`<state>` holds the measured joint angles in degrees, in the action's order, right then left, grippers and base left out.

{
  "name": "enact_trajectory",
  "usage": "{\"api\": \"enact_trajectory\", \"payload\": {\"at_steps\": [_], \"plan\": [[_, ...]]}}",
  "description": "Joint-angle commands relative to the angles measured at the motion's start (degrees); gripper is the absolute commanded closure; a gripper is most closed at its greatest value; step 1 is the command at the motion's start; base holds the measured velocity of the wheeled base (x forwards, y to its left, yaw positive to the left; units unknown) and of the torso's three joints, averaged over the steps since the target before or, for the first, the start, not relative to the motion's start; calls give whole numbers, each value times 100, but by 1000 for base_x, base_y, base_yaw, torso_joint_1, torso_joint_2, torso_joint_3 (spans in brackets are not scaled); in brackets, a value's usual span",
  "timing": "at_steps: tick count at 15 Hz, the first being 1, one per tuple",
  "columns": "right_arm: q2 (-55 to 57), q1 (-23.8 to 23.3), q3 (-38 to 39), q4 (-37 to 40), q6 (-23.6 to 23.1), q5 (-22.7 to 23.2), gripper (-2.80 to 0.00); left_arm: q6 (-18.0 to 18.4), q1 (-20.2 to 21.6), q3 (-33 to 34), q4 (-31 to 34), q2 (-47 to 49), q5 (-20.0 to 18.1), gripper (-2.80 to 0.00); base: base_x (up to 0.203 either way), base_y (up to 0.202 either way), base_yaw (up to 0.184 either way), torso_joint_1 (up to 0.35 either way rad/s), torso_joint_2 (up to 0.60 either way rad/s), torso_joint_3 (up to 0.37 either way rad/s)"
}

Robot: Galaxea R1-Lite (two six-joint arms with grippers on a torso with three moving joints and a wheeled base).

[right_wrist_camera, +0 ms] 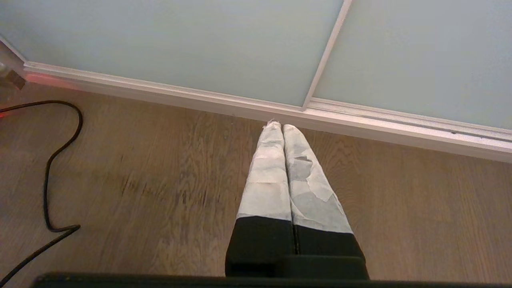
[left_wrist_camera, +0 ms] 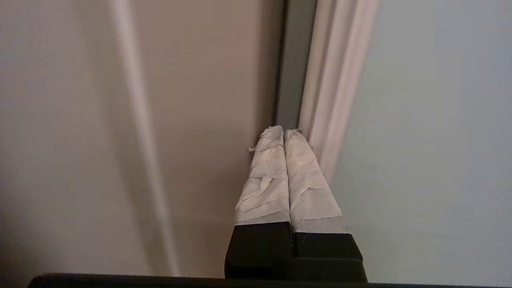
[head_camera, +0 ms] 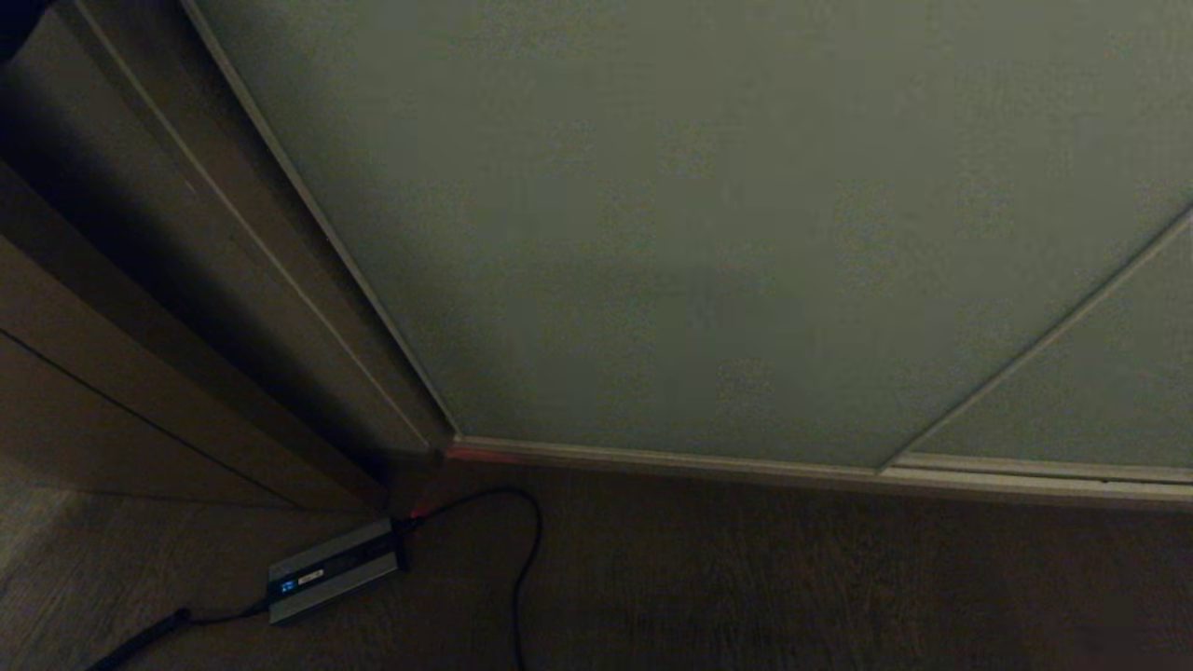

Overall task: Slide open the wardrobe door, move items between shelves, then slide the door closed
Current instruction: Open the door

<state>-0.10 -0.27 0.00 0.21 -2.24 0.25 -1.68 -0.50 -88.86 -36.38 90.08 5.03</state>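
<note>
The sliding wardrobe door (head_camera: 708,233) is a pale grey-green panel with a thin light frame, filling most of the head view; it also shows in the left wrist view (left_wrist_camera: 436,140) and the right wrist view (right_wrist_camera: 180,44). My left gripper (left_wrist_camera: 285,131) is shut and empty, its taped tips in the dark gap between the door's light edge frame (left_wrist_camera: 336,92) and the beige side panel (left_wrist_camera: 204,120). My right gripper (right_wrist_camera: 279,125) is shut and empty, hanging over the wood floor near the door's bottom rail. The items and the shelves are hidden. Only a dark bit of my left arm shows in the head view, at the top left corner.
A grey power adapter (head_camera: 334,567) with a black cable (head_camera: 527,550) lies on the wood floor (head_camera: 839,578) near the door's lower left corner; the cable (right_wrist_camera: 52,160) also loops in the right wrist view. Brown wood-grain panels (head_camera: 140,308) stand at the left.
</note>
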Motion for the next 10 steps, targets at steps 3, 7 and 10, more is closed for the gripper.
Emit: {"api": "enact_trajectory", "payload": {"at_steps": [3,7,10], "plan": [[10,0,18,2,-4,1,0,54,-143,-9,-48,-160,6,0,0,0,0,0,0,0],[10,0,18,-3,-4,1,0,15,-149,-7,-28,-43,6,0,0,0,0,0,0,0],[10,0,18,-3,-4,1,0,-13,-272,-17,-10,170,-10,0,0,0,0,0,0,0]]}}
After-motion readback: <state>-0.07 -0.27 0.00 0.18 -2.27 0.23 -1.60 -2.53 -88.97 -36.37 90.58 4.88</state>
